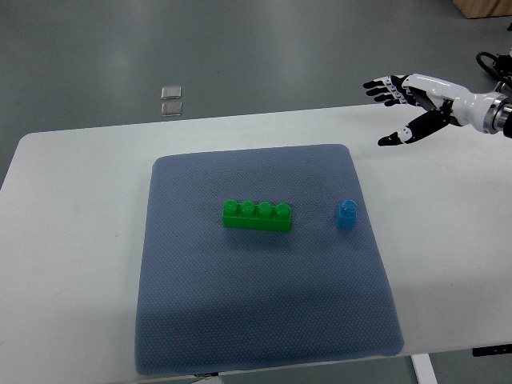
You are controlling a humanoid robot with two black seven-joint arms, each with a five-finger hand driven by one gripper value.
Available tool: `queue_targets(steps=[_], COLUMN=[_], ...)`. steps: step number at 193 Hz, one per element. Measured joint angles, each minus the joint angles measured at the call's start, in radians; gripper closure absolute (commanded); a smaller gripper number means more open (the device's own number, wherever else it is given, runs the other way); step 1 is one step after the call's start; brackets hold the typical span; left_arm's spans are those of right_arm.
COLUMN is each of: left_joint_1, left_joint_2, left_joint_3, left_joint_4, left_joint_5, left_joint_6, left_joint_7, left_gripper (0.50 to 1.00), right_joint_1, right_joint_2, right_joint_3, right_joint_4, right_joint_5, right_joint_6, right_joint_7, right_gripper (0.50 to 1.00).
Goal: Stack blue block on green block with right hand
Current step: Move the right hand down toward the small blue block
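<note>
A blue-grey mat (264,320) covers the middle of the white table (72,264). On it lies the green block (257,215) — four studs in a row — and to its right, apart from it, stands the small blue block (346,214). Farther back, the right hand (408,108) hovers over the table's far right edge, fingers (382,85) spread wide, holding nothing.

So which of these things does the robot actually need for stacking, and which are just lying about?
Needed for the job:
blue block
green block
right hand, open, off to the upper right

Just there:
blue mat under both blocks
white table
two small clear squares on the floor beyond
</note>
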Motion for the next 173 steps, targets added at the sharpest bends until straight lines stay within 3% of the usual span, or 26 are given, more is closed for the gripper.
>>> queue_targets(steps=[40,86,173], left_joint_1=[0.000,0.000,0.000], left_joint_2=[0.000,0.000,0.000], left_joint_3=[0.000,0.000,0.000], left_joint_4=[0.000,0.000,0.000], left_joint_5=[0.000,0.000,0.000], left_joint_6=[0.000,0.000,0.000], left_joint_7=[0.000,0.000,0.000], left_gripper=[0.500,0.500,0.500], right_joint_1=[0.065,0.105,0.195], right_joint_2=[-0.071,-0.056,0.104], right_joint_3=[-0.057,-0.099,-0.217], right_joint_4=[0.143,0.225,0.220], right_joint_5=[-0.088,-0.096,-0.135], right_joint_6=[0.084,0.135,0.105], right_joint_7=[-0.109,-0.234,-0.386], right_gripper=[0.581,0.581,0.585])
